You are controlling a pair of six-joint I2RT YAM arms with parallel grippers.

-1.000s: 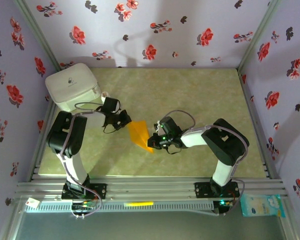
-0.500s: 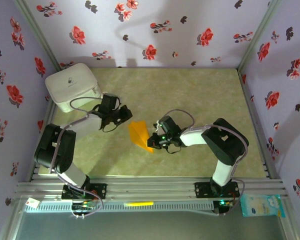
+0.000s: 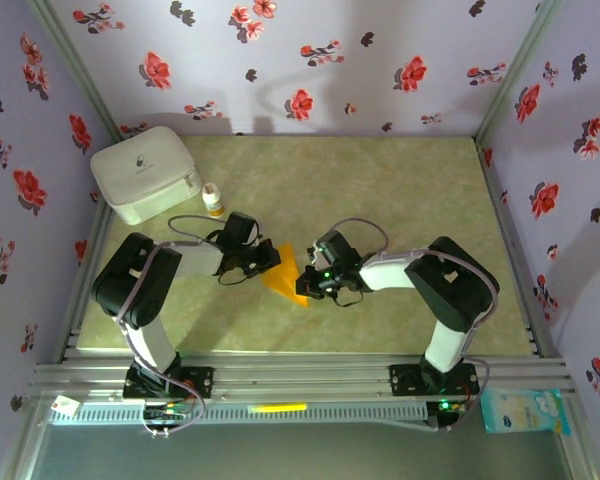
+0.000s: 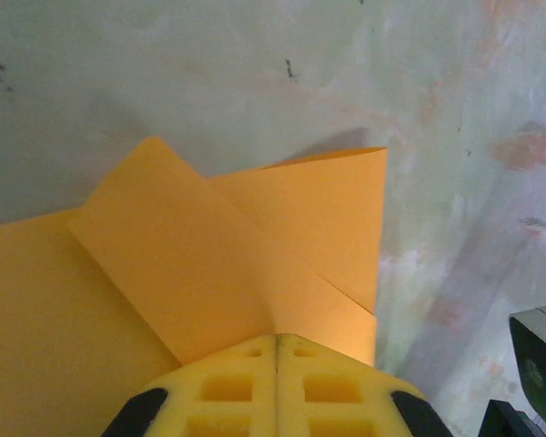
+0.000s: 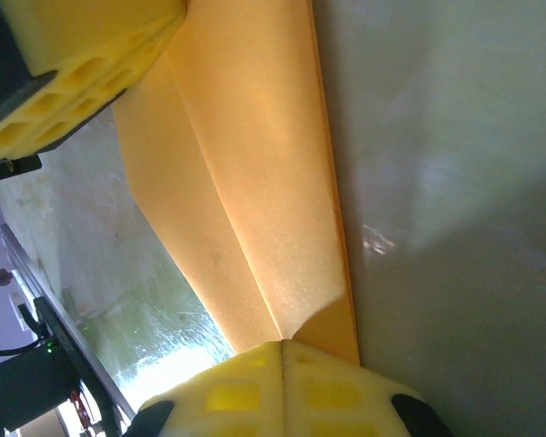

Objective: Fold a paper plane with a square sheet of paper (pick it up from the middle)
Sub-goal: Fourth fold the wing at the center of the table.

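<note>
One sheet (image 3: 283, 277), one bottle (image 3: 212, 199), one box (image 3: 145, 172)

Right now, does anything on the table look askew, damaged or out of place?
Nothing is torn or spilled. On the folded orange paper, one flap seems to lift slightly off the table and casts a shadow; its layers overlap unevenly.

White box (image 3: 145, 172) + small bottle (image 3: 212, 199) far-left; rest of mat (image 3: 400, 180) free.
</note>
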